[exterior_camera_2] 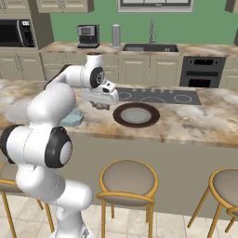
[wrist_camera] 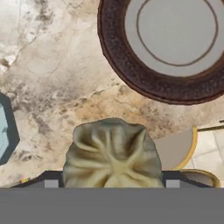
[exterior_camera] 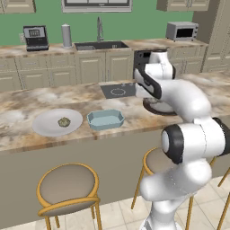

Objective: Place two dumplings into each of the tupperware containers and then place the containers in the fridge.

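Dumpling (wrist_camera: pixel 113 153) in the wide-set pincer (wrist_camera: pixel 112 181), lower half cut off, fingertips barely visible.

I have the arm folded up from the base, elbow raised, forearm reaching forward over the bench edge, wrist bent so the hand points down. My tool (exterior_camera_2: pixel 99 105) hangs just above the bench surface, its jaws spread wide and clamped on a dumpling (wrist_camera: pixel 113 153) that sits between the dark fingers (wrist_camera: pixel 173 177)
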Robot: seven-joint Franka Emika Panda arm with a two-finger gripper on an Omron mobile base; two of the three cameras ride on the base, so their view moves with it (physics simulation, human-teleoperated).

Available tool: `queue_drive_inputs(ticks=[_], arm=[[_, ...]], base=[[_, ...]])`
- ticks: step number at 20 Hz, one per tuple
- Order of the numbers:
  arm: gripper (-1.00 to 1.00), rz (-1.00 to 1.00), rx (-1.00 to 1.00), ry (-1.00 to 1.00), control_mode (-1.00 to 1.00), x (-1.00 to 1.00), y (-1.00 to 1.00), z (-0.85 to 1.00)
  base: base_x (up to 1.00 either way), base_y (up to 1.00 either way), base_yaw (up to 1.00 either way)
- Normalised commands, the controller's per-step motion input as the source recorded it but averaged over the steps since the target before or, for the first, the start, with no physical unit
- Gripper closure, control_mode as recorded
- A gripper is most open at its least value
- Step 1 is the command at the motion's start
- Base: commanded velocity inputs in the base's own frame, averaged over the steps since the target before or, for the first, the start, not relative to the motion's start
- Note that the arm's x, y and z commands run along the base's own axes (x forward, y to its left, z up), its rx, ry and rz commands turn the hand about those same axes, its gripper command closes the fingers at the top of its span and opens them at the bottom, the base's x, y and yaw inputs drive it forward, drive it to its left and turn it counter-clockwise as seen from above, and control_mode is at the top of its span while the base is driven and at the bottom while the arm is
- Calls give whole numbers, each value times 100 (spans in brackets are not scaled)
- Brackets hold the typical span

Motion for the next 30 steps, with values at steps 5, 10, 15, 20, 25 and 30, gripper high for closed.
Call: queue_drive_inputs(ticks=[5,10,15,20,25,30], arm=[[100,15,1,8,-100,-20,90,3],[100,20,0,7,-100,9,92,0],[100,25,2,10,-100,23,65,-10],[100,21,5,3,-100,44,36,-21],[100,17,5,2,-100,10,28,-33],[100,7,0,0,-100,0,16,-36]], base=[[0,0,0],[0,0,0],[0,0,0],[0,0,0],[0,0,0],[0,0,0]])
